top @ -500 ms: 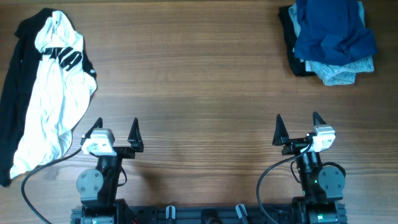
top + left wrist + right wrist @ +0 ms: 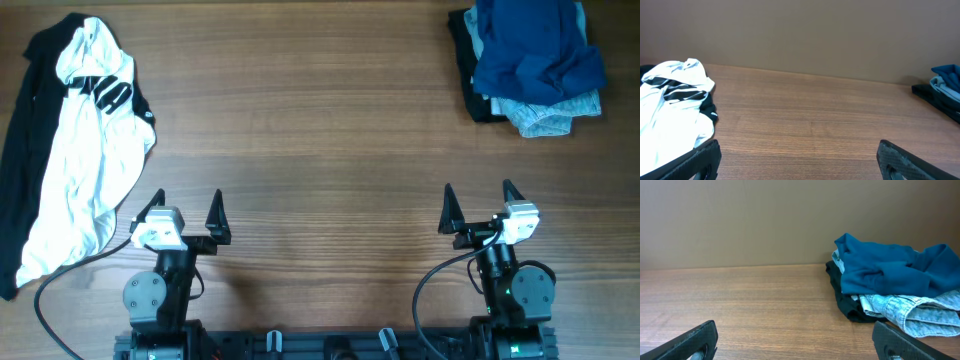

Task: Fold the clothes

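Observation:
A crumpled white T-shirt with black print [image 2: 85, 160] lies at the table's left edge over a black garment [image 2: 22, 110]; it also shows in the left wrist view [image 2: 667, 107]. A pile of clothes sits at the far right: a dark blue garment [image 2: 535, 45] on top of a pale teal one [image 2: 545, 115] and a black one [image 2: 465, 70]; the right wrist view shows the pile [image 2: 890, 275]. My left gripper [image 2: 183, 212] is open and empty near the front edge. My right gripper [image 2: 477, 207] is open and empty near the front edge.
The wooden table [image 2: 320, 150] spans the view. A brown wall [image 2: 800, 35] stands behind its far edge. The arm bases and cables [image 2: 330, 340] sit along the front edge.

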